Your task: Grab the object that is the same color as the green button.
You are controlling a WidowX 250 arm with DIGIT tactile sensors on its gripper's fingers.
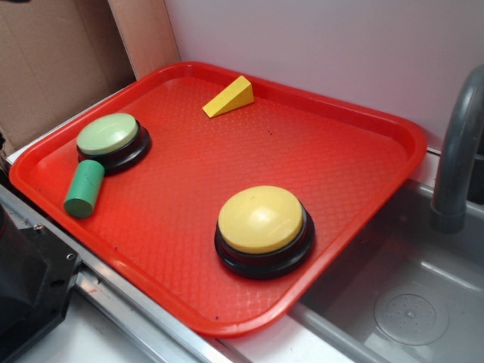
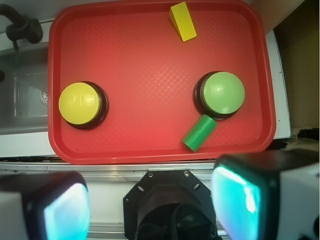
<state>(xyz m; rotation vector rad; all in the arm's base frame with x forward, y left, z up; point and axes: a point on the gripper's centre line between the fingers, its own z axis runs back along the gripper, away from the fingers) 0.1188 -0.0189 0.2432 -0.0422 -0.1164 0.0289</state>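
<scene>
A small dark-green cylinder, the object (image 1: 84,188) (image 2: 199,132), lies on its side on the red tray (image 1: 318,151) (image 2: 140,65), touching or almost touching the black base of the green button (image 1: 110,137) (image 2: 222,93). In the wrist view my gripper (image 2: 150,202) is open, its two wide pads (image 2: 235,200) far apart with nothing between them. It hangs high above the tray's near edge, well short of the cylinder. The gripper does not show in the exterior view.
A larger yellow dome button (image 1: 262,224) (image 2: 80,103) sits on the tray's other side. A yellow wedge block (image 1: 229,97) (image 2: 183,21) lies near the far rim. A grey sink (image 1: 408,295) with a faucet (image 1: 457,151) adjoins the tray. Cardboard (image 1: 53,53) stands behind. The robot's black base (image 2: 170,210) is below.
</scene>
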